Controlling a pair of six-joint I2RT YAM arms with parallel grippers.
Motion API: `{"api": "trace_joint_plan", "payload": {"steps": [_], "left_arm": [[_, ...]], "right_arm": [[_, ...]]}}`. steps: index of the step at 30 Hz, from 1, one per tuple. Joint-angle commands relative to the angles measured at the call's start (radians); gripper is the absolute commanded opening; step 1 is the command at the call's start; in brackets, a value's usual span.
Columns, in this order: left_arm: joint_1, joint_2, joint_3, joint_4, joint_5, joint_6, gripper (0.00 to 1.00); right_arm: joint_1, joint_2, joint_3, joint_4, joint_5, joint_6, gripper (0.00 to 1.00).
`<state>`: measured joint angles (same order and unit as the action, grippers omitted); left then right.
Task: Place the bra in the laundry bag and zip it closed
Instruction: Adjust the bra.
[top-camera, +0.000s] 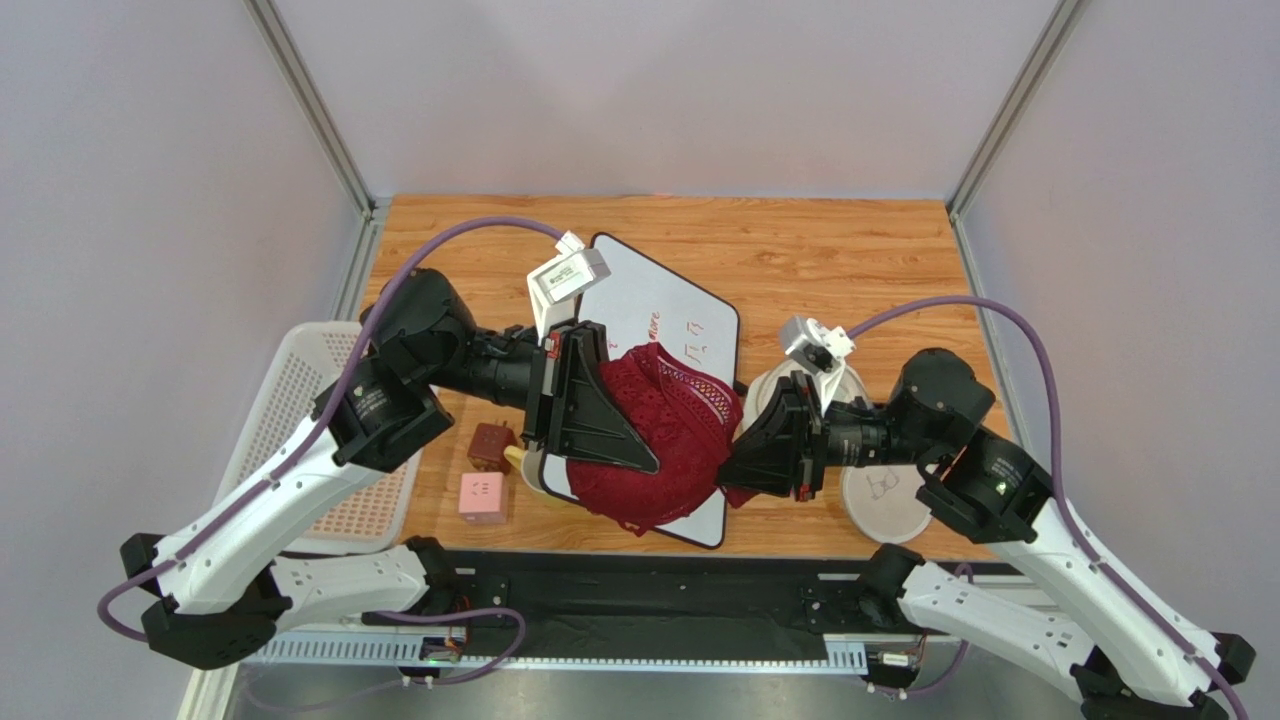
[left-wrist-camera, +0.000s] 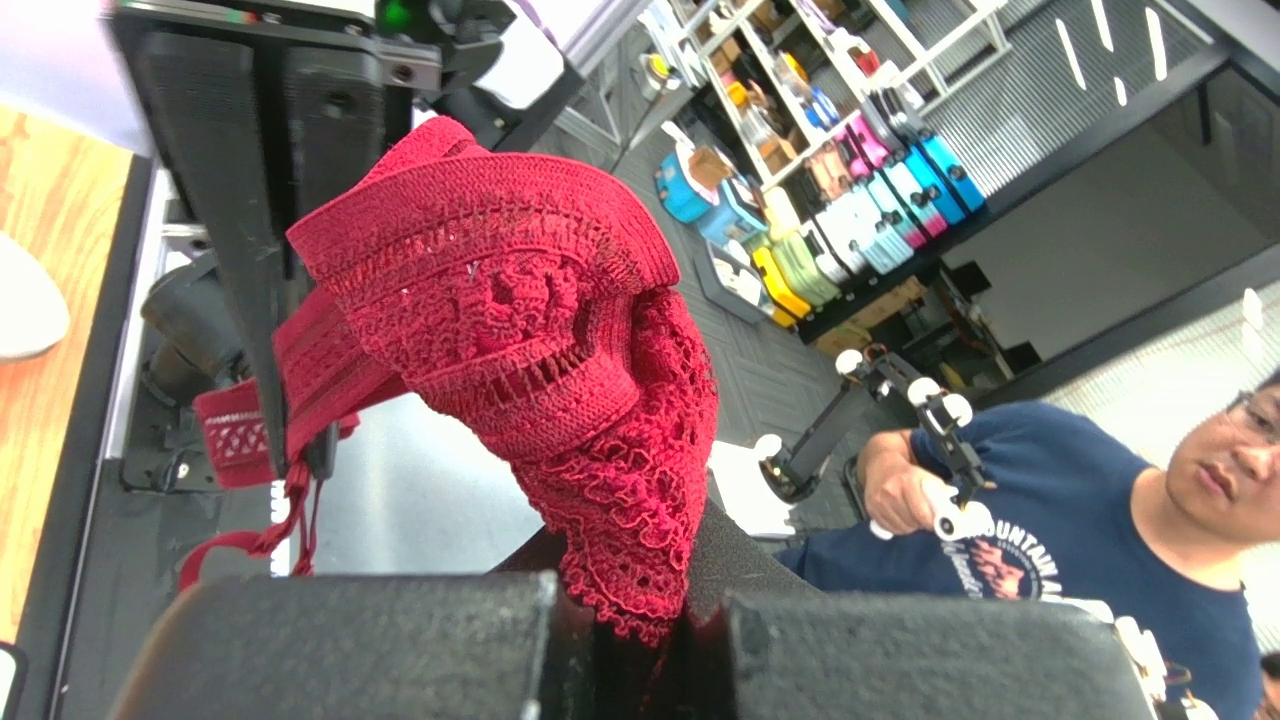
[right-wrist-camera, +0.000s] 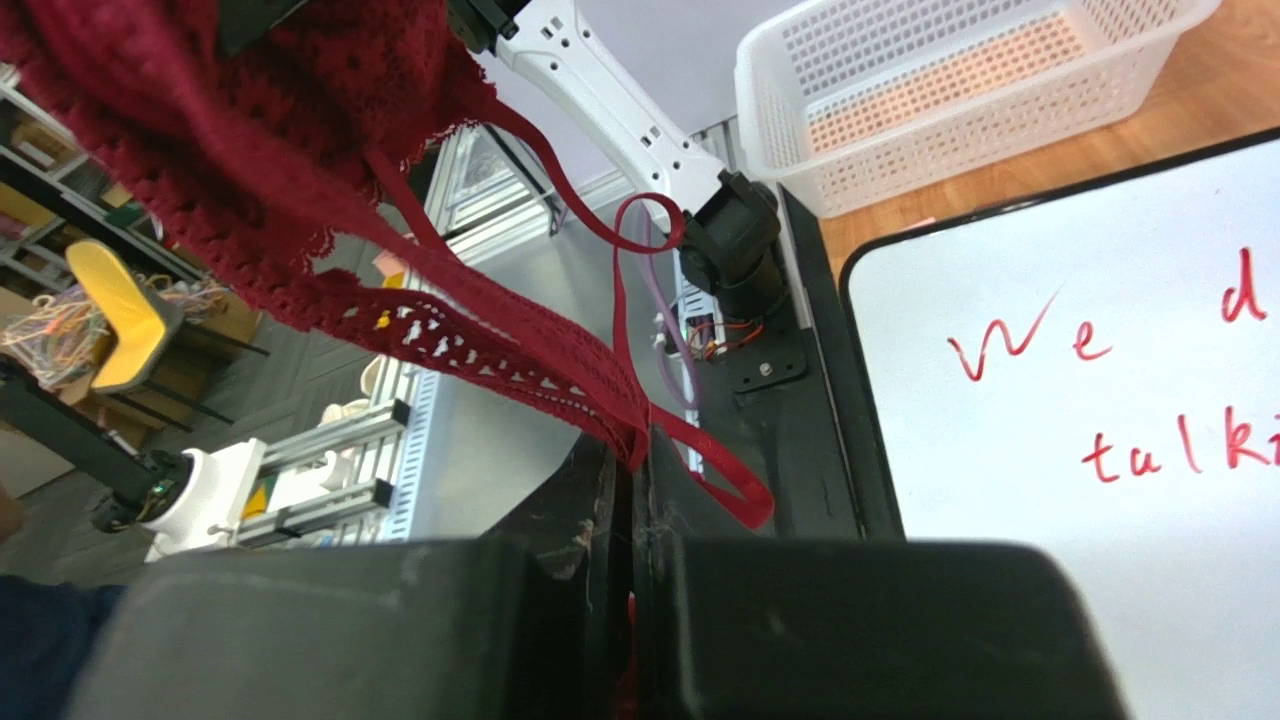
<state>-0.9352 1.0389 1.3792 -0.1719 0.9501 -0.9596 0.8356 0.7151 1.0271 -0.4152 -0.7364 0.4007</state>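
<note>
At the near edge of the table (top-camera: 842, 248), a small pink box (top-camera: 484, 497) sits left of centre, with a brown box (top-camera: 489, 443) just beyond it. The laundry bag (top-camera: 884, 507) lies at the near right, a flat white round with a dark icon on top, just beside the right arm and well apart from the bra. A second white round shape shows past that arm, mostly hidden.

Between them, the bra (top-camera: 661, 435) is held up over the near end of a whiteboard (top-camera: 661, 308), stretched from one arm to the other. The left gripper (left-wrist-camera: 631, 627) is closed on the lace edge of a cup. The right gripper (right-wrist-camera: 631, 518) is pinched tight on a strap, and loose strap loops hang beside its fingers.

A white basket (top-camera: 293, 435) stands along the table's left edge, close to the left arm's elbow. Beyond the whiteboard, bare wood runs to the far edge and out to the right edge.
</note>
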Motion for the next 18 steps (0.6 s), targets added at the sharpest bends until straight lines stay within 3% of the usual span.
{"api": "trace_joint_plan", "payload": {"steps": [1,8,11,18], "left_arm": [[0.003,-0.007,-0.008,0.061,0.047,0.004,0.0],[0.003,0.027,-0.04,0.1,0.044,0.016,0.0],[0.001,0.05,-0.062,0.132,0.042,0.036,0.0],[0.003,0.128,-0.032,0.051,0.021,0.153,0.0]], "right_arm": [[0.005,0.033,0.002,0.119,-0.014,0.113,0.0],[0.005,0.118,0.013,0.239,0.045,0.294,0.0],[0.005,0.122,0.013,0.231,0.137,0.34,0.0],[0.005,0.097,0.008,0.225,0.293,0.444,0.0]]}}
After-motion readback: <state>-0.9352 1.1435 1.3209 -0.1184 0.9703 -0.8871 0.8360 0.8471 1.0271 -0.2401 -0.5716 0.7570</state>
